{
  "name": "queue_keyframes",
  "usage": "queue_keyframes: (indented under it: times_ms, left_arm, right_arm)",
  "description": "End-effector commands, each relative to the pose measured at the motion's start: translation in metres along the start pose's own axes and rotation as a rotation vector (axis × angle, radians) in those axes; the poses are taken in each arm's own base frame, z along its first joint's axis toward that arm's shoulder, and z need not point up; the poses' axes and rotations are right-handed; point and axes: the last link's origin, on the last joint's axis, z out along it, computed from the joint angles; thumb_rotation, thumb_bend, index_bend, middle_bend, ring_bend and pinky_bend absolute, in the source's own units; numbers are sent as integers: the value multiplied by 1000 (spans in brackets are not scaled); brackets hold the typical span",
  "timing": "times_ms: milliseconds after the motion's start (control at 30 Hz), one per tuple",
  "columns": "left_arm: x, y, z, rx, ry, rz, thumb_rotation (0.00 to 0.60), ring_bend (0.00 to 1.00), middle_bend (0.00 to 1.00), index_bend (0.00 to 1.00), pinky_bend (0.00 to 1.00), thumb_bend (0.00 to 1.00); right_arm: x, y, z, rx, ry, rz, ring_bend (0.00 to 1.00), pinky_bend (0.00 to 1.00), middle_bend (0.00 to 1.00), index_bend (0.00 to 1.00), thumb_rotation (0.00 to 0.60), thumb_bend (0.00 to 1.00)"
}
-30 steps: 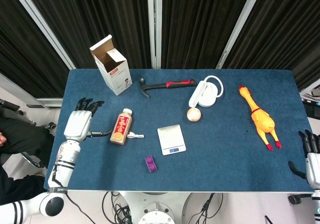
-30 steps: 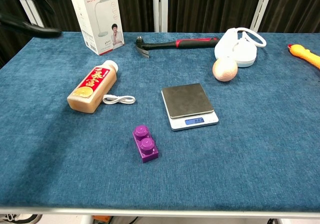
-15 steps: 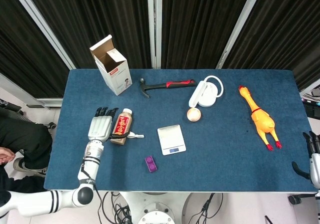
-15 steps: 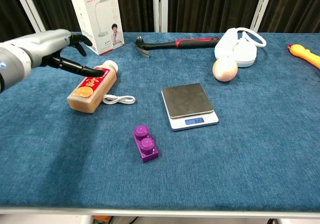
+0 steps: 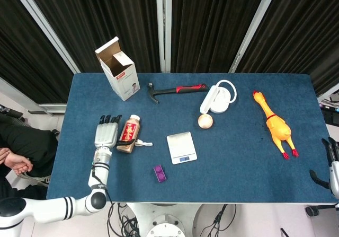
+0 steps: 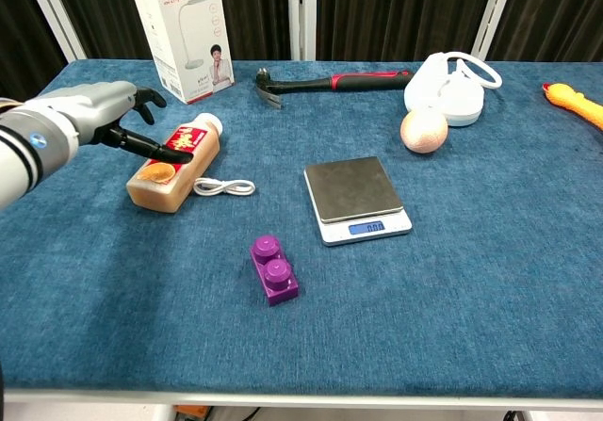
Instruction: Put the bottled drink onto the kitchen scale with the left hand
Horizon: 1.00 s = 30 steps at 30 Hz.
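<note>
The bottled drink [image 5: 127, 134] [image 6: 175, 161] lies on its side on the blue cloth, white cap pointing to the back. My left hand [image 5: 106, 133] [image 6: 97, 121] lies right beside it on its left, fingers stretched out and thumb reaching over the label; nothing is gripped. The kitchen scale [image 5: 181, 147] [image 6: 356, 196] sits to the right of the bottle, its platform bare and the display lit. My right hand [image 5: 332, 167] hangs at the table's right edge, holding nothing, fingers apart.
A white cable [image 6: 224, 187] lies against the bottle's right side. A purple brick [image 6: 274, 268] sits in front of the scale. At the back stand a carton [image 6: 183, 27], a hammer [image 6: 334, 82], a white device [image 6: 449, 87], a peach ball [image 6: 423, 130] and a rubber chicken [image 5: 274, 124].
My left hand has come in from the table's left edge to the bottle's side, and its thumb now reaches over the label. The bottle has not moved.
</note>
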Motion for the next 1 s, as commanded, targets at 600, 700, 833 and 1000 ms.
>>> queue_keyframes:
  times_ms: [600,700,833,1000]
  left_arm:
    - [-12,7,13,8,-55,59,282,43,167,103,98,0]
    - [-10,2,15,23,-54,100,282,73,182,102,141,0]
    - [-8,-4,17,51,-64,103,299,172,252,116,248,0]
    - [-5,-8,17,70,-69,130,598,381,402,265,453,41]
  right_arm:
    - [-3,-3,1,-11,-29,-5,0,0,0,0,600,169]
    - [-5,-1,1,-19,-38,-6,0,0,0,0,600,169]
    - [-7,0,3,-32,-54,-3,0,0,0,0,600,169]
    - [-8,0,4,-36,-61,-7,0,0,0,0,600,170]
